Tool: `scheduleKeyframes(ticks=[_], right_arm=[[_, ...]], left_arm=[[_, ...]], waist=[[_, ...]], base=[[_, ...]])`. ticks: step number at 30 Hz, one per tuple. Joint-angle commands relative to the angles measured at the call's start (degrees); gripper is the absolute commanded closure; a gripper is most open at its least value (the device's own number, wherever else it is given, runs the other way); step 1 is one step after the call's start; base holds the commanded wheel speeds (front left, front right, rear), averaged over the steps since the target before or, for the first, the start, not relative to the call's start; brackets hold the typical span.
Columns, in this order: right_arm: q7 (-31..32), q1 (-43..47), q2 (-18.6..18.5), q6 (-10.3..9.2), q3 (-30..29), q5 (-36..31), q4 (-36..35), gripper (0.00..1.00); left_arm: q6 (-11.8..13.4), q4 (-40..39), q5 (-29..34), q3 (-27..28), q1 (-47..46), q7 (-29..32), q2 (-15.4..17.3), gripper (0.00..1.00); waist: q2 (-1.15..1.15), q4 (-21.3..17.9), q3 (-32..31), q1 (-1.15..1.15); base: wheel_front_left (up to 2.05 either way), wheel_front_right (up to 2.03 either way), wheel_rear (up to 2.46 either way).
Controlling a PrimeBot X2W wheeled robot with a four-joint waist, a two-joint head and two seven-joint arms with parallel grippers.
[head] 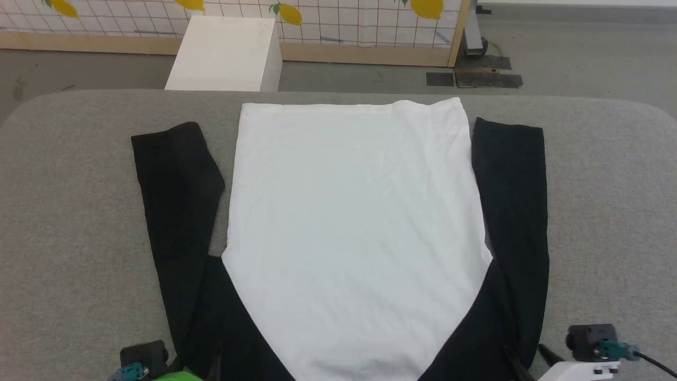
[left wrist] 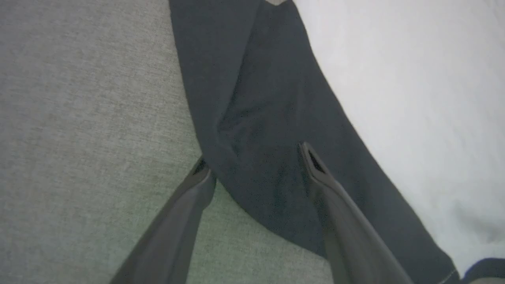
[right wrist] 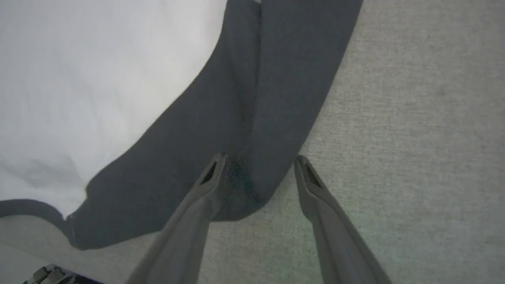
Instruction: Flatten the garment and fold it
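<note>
The garment (head: 354, 222) lies flat on the grey table, white body spread out with its hem at the far side, no print showing. Its black sleeves run along both sides, the left sleeve (head: 177, 211) and the right sleeve (head: 515, 211), folded back at the shoulders. My left gripper (left wrist: 254, 157) is open, its fingers straddling the left shoulder fold of black cloth (left wrist: 252, 130) near the table's front edge. My right gripper (right wrist: 258, 167) is open too, fingers either side of the right shoulder fold (right wrist: 252, 130). Black neck trim (right wrist: 23, 207) peeks out at the near edge.
The grey padded table (head: 79, 238) has bare room left and right of the shirt. Beyond its far edge stands a white box (head: 225, 53) on the floor, before a tiled wall with lemon prints (head: 370, 21). Dark mats (head: 476, 74) lie on the floor at the back right.
</note>
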Motion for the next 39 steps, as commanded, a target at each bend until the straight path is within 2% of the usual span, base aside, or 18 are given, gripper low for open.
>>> scheduleKeyframes(ticks=[1,6,10,15,19,25,30,35,39], right_arm=[[-1.99,0.45,-0.09,-0.09,-0.86,-0.25,-0.28,0.00],[-8.34,0.64,-0.09,-0.09,-3.56,-1.61,-2.22,0.00],[-14.84,-1.31,-0.09,-0.09,-4.59,-3.16,-3.96,0.00],[-23.56,-5.79,-0.09,-0.09,-4.37,-4.98,-4.45,0.00],[-27.57,-9.16,-0.09,-0.09,-4.06,-5.32,-5.84,0.00],[-29.40,-14.52,-0.08,-0.09,-3.24,-5.02,-7.70,0.00],[-29.92,-18.59,-0.08,-0.09,-1.77,-4.39,-9.53,0.00],[-30.65,-21.21,-0.08,-0.09,0.18,-3.22,-9.99,0.00],[-31.48,-22.50,-0.08,-0.09,1.17,-2.71,-9.52,0.00]], left_arm=[[-0.05,0.31,0.89,0.16,-1.06,-0.99,0.16,0.00],[0.62,-0.40,2.07,0.87,-1.54,-3.81,0.89,0.00],[1.37,-1.93,3.51,2.65,-3.11,-8.38,2.09,0.00],[1.21,-0.25,6.31,3.78,-9.70,-11.79,5.33,0.00],[-0.65,2.93,8.06,3.70,-18.44,-11.46,9.08,0.00],[-4.13,8.86,6.87,5.05,-32.28,-6.78,14.34,0.00],[-5.19,13.07,2.87,8.03,-41.19,1.58,17.92,0.00],[-3.63,16.09,-3.26,12.90,-45.42,11.18,20.17,0.00],[-1.30,16.33,-6.71,16.26,-45.64,17.53,21.88,0.00]], waist=[[0.65,0.11,-0.37,0.01],[0.65,-0.15,-0.80,0.01],[0.65,-1.61,0.26,0.01],[0.65,-3.16,3.42,0.01],[0.65,-4.16,7.85,0.01],[0.65,-6.31,16.52,0.01],[0.65,-8.73,23.73,0.01],[0.65,-10.96,28.78,0.01],[0.65,-12.23,31.30,0.01]], base=[[0.00,0.00,0.00],[0.00,0.00,0.00],[0.00,0.00,0.00],[0.00,0.00,0.00],[0.00,0.00,0.00],[0.00,0.00,0.00],[0.00,0.00,0.00],[0.00,0.00,0.00],[0.00,0.00,0.00]])
